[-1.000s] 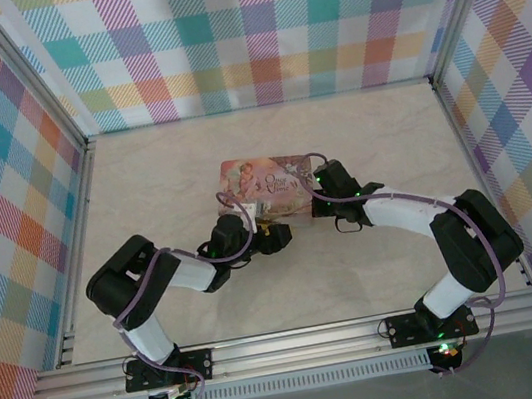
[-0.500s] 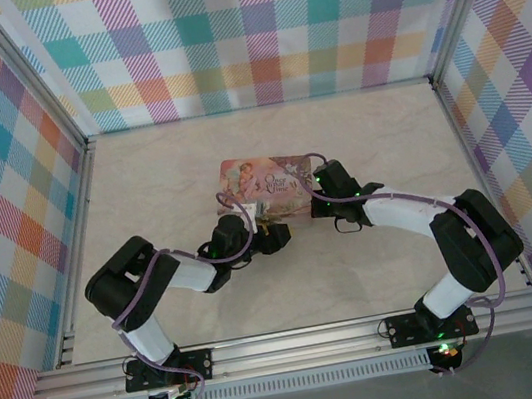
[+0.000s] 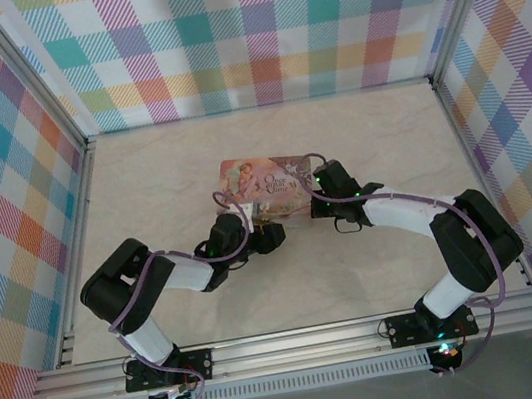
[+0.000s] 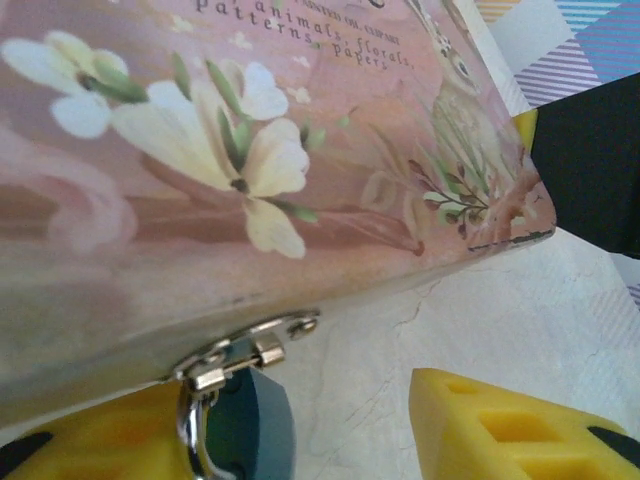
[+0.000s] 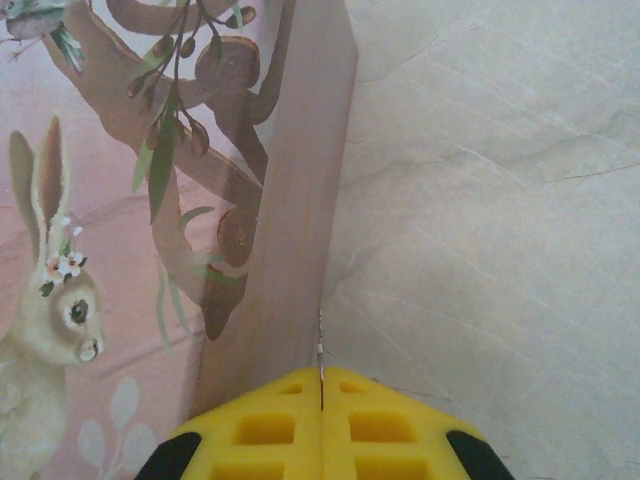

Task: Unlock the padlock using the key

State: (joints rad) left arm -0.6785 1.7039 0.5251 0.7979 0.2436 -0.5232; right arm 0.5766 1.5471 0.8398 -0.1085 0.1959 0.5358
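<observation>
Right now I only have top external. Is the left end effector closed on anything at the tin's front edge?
Observer: No. On the left wrist view the left end effector has a clear gap between its yellow fingers.
Operator: What's in that gap?
Observer: A silver shackle hangs from the latch on the tin. It sits close beside one finger and well apart from the other.
Operator: And the right side?
Observer: On the right wrist view the right end effector is shut, with its fingers pressed together at the foot of the tin's side wall.
</observation>
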